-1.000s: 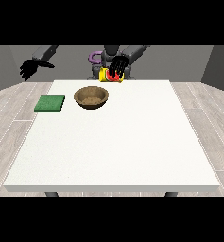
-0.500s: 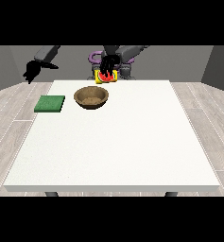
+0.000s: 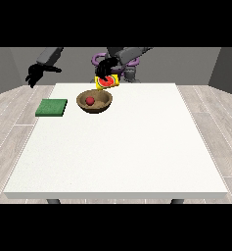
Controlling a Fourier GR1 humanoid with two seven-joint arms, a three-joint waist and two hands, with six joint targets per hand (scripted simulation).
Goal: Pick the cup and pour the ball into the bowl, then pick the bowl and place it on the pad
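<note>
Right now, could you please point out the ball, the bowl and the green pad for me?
ball (image 3: 90,100), front view, on its red top.
bowl (image 3: 105,102), front view, on the brown rim's right side.
green pad (image 3: 51,107), front view, on its flat top's middle.

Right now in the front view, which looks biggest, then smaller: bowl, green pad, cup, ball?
1. Bowl
2. Green pad, looks close to the bowl, so unsure
3. Cup, partly hidden by the hand at the view's right
4. Ball, smallest, lying in the bowl

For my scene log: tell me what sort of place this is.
Probably a bare test room for tabletop handling: a large white table on a grey plank floor, plain grey walls, with only a wooden bowl, red ball, yellow cup and green pad out.
</note>
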